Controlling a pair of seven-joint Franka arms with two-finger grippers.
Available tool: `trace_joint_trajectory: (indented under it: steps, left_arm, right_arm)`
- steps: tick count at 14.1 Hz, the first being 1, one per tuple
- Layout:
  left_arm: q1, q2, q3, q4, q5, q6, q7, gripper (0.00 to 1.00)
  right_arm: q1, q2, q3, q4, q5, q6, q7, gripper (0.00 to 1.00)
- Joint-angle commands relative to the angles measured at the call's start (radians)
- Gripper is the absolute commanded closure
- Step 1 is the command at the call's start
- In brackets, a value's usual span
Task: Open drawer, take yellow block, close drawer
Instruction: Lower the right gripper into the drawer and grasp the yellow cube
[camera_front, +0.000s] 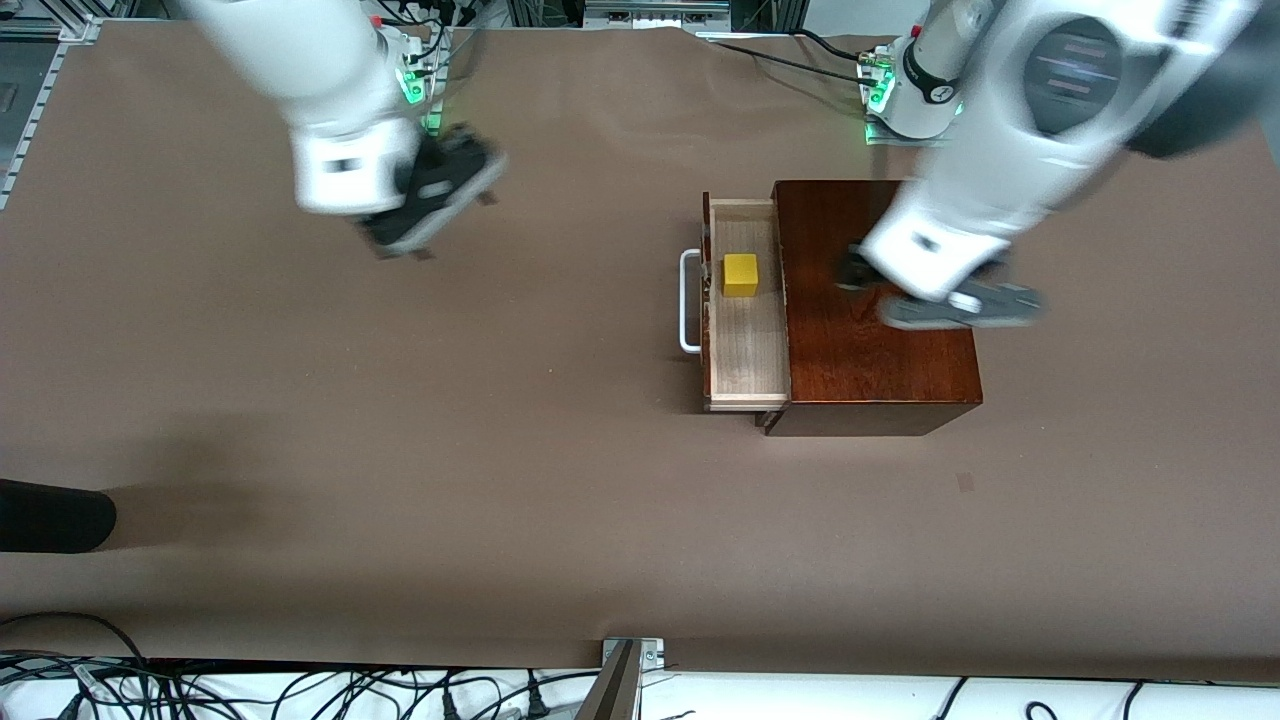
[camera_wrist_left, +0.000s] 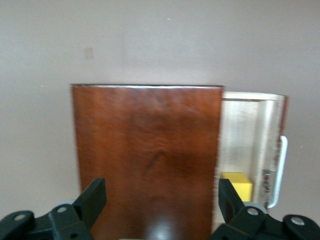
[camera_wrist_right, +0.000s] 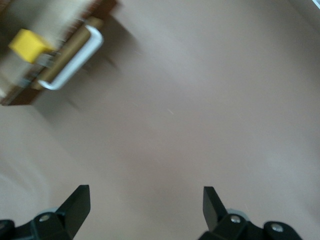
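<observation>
Yellow block (camera_front: 741, 274), one, sits in one open drawer (camera_front: 746, 360) of the box (camera_front: 875, 350). Left gripper (camera_wrist_left: 160, 202) over box, right gripper (camera_wrist_right: 145, 207) over table (camera_front: 400, 450); both spread, empty.

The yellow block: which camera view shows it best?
The front view: the yellow block sits whole and sharp in the open drawer. The left wrist view shows only part; the right wrist view shows it blurred.

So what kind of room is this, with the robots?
Probably a robot lab. Two white arms reach over a brown-covered table, tangled cables run along its edge, and a metal frame borders it.
</observation>
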Motion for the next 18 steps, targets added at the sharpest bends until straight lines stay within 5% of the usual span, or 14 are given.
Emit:
trace_joint_trajectory:
  steps: [1,3,7,11,18]
  left_arm:
    - [0.126,-0.042,-0.001,-0.05,-0.04,-0.003,0.164,0.0]
    - [0.14,-0.133,0.058,-0.166,-0.043,0.072,0.218,0.0]
    - [0.2,-0.345,0.066,-0.457,-0.083,0.255,0.318,0.0]
    - [0.192,-0.384,0.08,-0.484,-0.07,0.244,0.295,0.0]
    - [0.197,-0.367,0.068,-0.462,-0.056,0.234,0.295,0.0]
  right_arm:
    - [0.133,0.116,-0.011,0.086,-0.036,0.083,-0.018,0.0]
    - [0.216,0.235,-0.011,0.19,-0.085,0.129,-0.023,0.0]
    - [0.333,0.479,-0.012,0.445,-0.177,0.133,-0.072,0.0]
    - [0.407,0.622,-0.015,0.524,-0.235,0.208,-0.108,0.0]
    - [0.438,0.681,-0.014,0.515,-0.24,0.252,-0.105,0.0]
